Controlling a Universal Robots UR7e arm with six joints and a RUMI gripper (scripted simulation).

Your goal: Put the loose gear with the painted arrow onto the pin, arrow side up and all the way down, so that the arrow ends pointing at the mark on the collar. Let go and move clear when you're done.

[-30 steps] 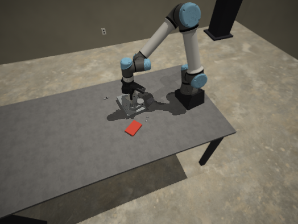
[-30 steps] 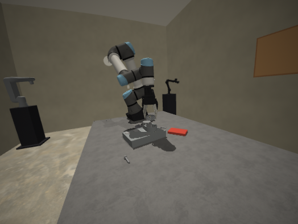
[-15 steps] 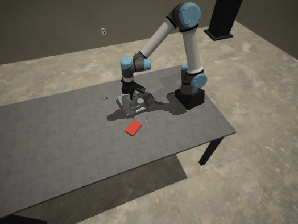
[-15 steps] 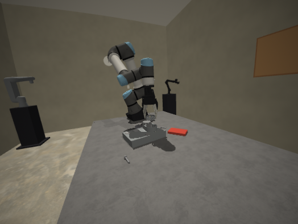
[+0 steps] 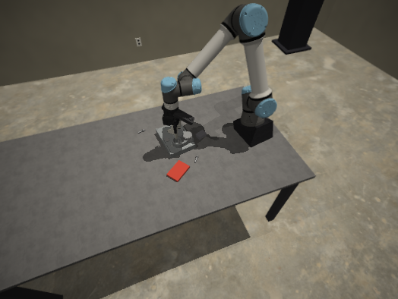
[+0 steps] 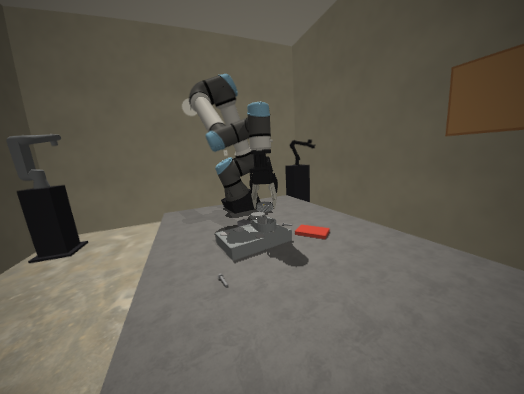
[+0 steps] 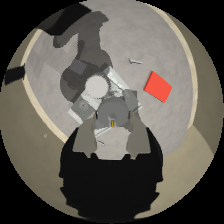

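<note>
My gripper is shut on the grey gear, whose small yellow arrow mark faces up toward the wrist camera. It holds the gear a little above the grey base plate, which also shows in the exterior view. A second, lighter gear sits on the plate just beyond the held one. In the top view the gripper hangs over the plate's middle; in the exterior view its fingers stand above a round part on the plate. The pin and the collar mark are hidden under the held gear.
A flat red block lies on the grey table in front of the plate; it also shows in the wrist view. One small bolt lies near it, another left of the plate. The arm's base stands at the right.
</note>
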